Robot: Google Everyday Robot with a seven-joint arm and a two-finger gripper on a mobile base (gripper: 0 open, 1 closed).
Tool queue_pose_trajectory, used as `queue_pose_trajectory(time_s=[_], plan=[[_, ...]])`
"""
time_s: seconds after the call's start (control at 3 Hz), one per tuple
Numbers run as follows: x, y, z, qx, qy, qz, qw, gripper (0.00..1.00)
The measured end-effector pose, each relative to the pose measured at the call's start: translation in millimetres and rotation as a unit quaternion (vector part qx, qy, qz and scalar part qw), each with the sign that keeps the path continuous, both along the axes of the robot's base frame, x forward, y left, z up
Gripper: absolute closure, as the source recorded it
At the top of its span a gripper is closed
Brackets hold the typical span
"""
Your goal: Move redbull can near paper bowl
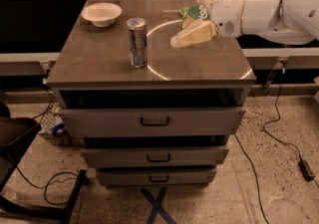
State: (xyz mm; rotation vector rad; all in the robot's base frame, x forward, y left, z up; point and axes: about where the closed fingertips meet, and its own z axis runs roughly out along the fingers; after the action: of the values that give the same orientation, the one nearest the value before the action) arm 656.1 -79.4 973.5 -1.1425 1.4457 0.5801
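Note:
The redbull can (137, 42) stands upright near the middle of the dark cabinet top (99, 63). The white paper bowl (101, 14) sits at the back left corner, well apart from the can. My gripper (185, 37) reaches in from the right on a white arm (264, 11) and hovers above the top, to the right of the can and short of it. It holds nothing that I can see.
A green snack bag (191, 12) lies at the back right, partly behind my wrist. The cabinet has three drawers (154, 121) below. Cables (279, 123) run over the floor at right, and a dark chair base (20, 143) stands at lower left.

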Motion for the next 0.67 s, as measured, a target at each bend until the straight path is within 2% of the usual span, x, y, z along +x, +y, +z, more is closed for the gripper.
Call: queue_pose_trajectory(time_s=[0.67], plan=[[27.0,37.4,-37.4,0.065,0.037,0.024,0.9969,0.00]])
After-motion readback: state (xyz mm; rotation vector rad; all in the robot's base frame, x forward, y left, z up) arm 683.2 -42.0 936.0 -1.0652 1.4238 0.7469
